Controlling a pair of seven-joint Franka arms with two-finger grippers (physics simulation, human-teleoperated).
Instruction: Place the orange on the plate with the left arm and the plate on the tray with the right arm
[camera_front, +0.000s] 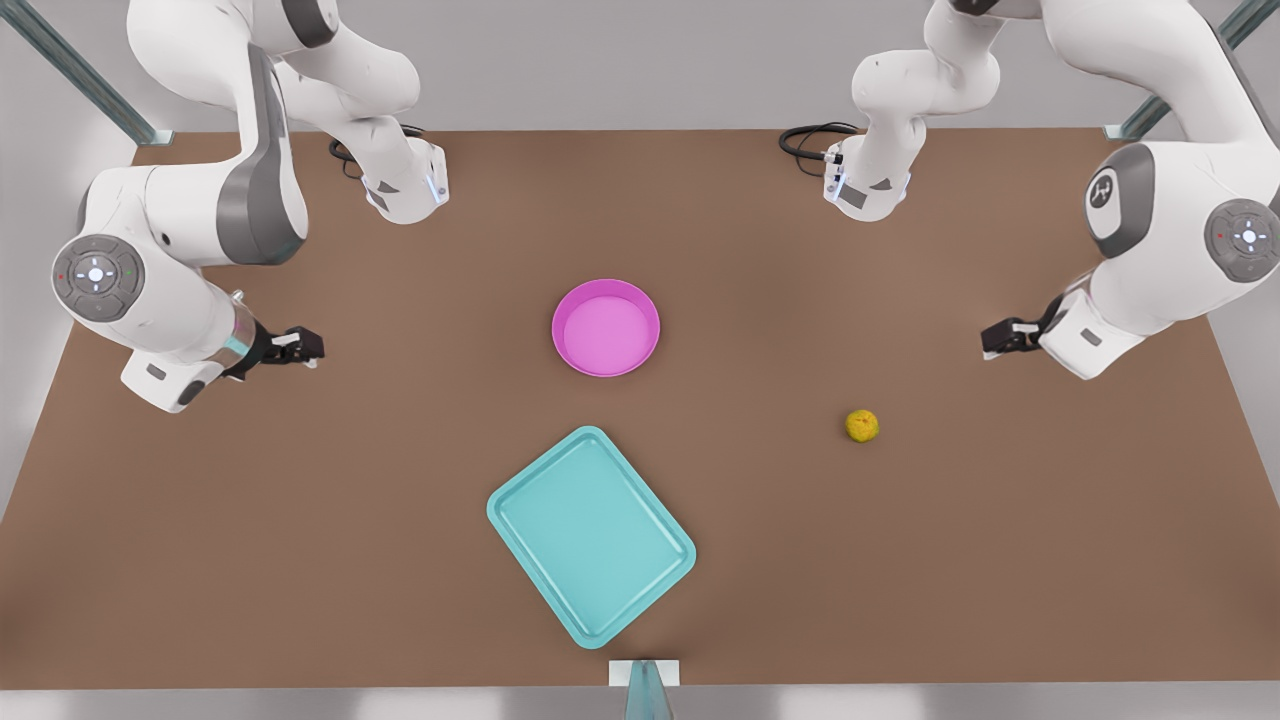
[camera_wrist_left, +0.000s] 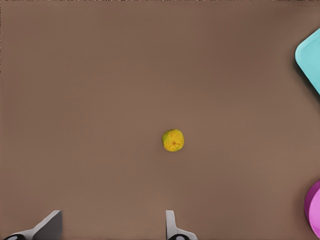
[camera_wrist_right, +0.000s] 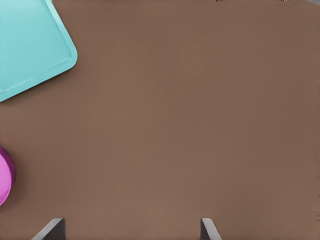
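Observation:
The orange (camera_front: 862, 425) (camera_wrist_left: 173, 140), a small bumpy yellow ball, lies on the brown table toward the front view's right. The magenta plate (camera_front: 606, 327) sits near the middle, its rim (camera_wrist_left: 314, 209) (camera_wrist_right: 6, 176) at the edge of both wrist views. The teal tray (camera_front: 591, 534) (camera_wrist_left: 311, 56) (camera_wrist_right: 30, 45) lies nearer the front edge, turned at an angle. My left gripper (camera_front: 1003, 338) (camera_wrist_left: 111, 228) hovers open at the front view's right, apart from the orange. My right gripper (camera_front: 300, 347) (camera_wrist_right: 131, 229) hovers open at the front view's left, well away from the plate.
Both arm bases (camera_front: 405, 185) (camera_front: 868, 185) stand at the table's far edge with black cables beside them. A small metal post (camera_front: 645, 690) rises at the middle of the front edge. Bare brown table (camera_front: 900, 560) surrounds the three items.

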